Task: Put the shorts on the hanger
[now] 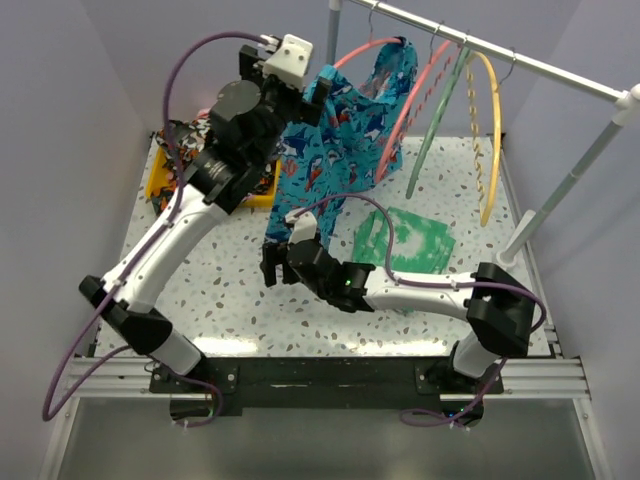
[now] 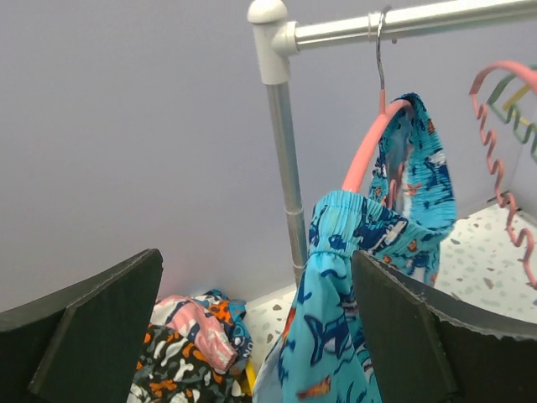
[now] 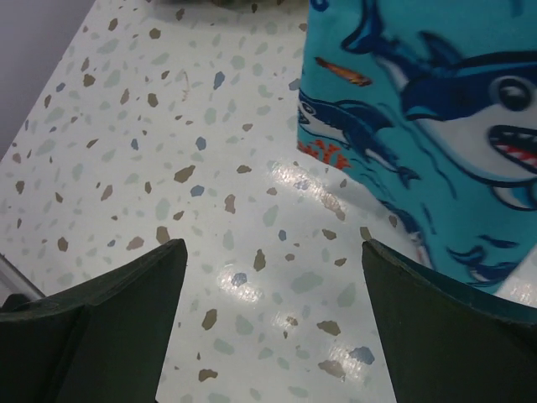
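Soft shark-print shorts (image 1: 330, 140) drape over the curved pink plastic hanger (image 2: 362, 155) near the worktop's far edge. The left gripper (image 2: 256, 277) is raised and the right gripper (image 3: 273, 252) is low, both with jaws apart.

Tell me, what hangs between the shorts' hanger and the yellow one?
A second pink hanger and a green hanger, both empty, on the rail; the top view shows them.

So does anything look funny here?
No. The shorts hang on the pink hanger, over both arms, with the waistband spread between them.
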You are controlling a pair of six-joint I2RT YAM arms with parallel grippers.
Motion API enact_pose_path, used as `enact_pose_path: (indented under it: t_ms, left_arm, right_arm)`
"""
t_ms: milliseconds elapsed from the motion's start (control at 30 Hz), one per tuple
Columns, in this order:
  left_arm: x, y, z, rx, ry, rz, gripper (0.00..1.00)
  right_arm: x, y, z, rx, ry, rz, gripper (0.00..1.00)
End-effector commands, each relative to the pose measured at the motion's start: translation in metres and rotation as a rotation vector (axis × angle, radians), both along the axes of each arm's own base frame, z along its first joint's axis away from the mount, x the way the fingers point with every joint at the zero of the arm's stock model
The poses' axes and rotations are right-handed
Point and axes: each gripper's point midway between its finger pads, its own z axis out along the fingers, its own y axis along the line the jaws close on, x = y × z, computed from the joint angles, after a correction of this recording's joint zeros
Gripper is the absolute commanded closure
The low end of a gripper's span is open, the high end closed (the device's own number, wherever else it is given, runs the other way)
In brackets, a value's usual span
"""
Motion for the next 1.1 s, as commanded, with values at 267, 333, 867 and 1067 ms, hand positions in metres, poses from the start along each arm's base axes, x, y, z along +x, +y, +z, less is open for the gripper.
enact_pose_path:
  t_ms: [267, 333, 867, 1067]
  left_arm:
    - [-0.076, 0.036, -0.041, -0.210, 0.171, -0.088, 0.00]
    - [-0.092, 0.035, -0.064, -0.242, 0.245, -0.131, 0.00]
    - [-0.205, 0.001, -0.312, -0.384, 0.715, -0.212, 0.00]
    - [-0.220, 0.012, -0.346, -0.372, 0.863, -0.139, 0.00]
  right_arm:
    - [-0.026, -0.030, 0.024, 0.009, -0.019, -0.012, 0.08]
    - [-0.031, -0.040, 0.024, 0.007, -0.017, -0.020, 0.07]
    - [-0.043, -0.165, -0.008, 0.050, 0.058, -0.381, 0.01]
    - [-0.051, -0.188, -0.019, 0.027, 0.073, -0.399, 0.01]
